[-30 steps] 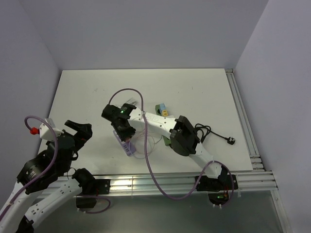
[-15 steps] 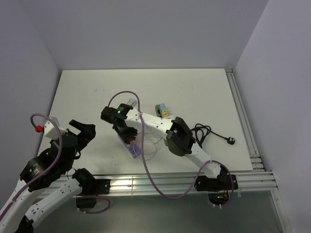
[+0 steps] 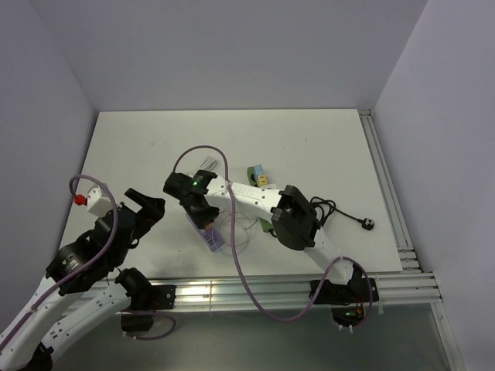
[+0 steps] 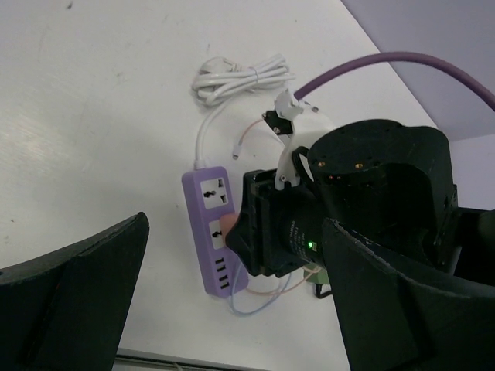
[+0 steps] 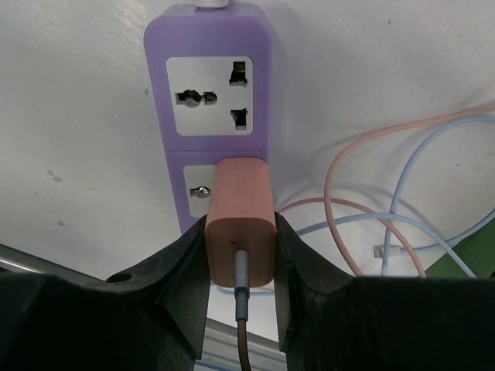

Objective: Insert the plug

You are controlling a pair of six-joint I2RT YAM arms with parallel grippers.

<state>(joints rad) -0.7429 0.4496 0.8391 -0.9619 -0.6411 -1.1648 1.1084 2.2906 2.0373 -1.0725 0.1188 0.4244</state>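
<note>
Salmon-pink plug (image 5: 240, 220) sits clamped between your right fingers (image 5: 176, 270), its nose on the purple power strip (image 5: 209, 100), at the second socket just ahead of them. Seating looks complete, so letting go remains. Left fingers (image 4: 77, 294) gape wide, empty. Since a second ago, the strip has slid and the left arm has swung closer.

White arm links (image 3: 247, 195), black joints (image 3: 296, 224) and fingers (image 5: 174, 286), purple cables (image 4: 387, 56), green lights (image 4: 310, 246).

Robot lab cell; bare lilac walls (image 3: 232, 54); white table (image 3: 309, 139); aluminium rail frame (image 3: 384, 185).
</note>
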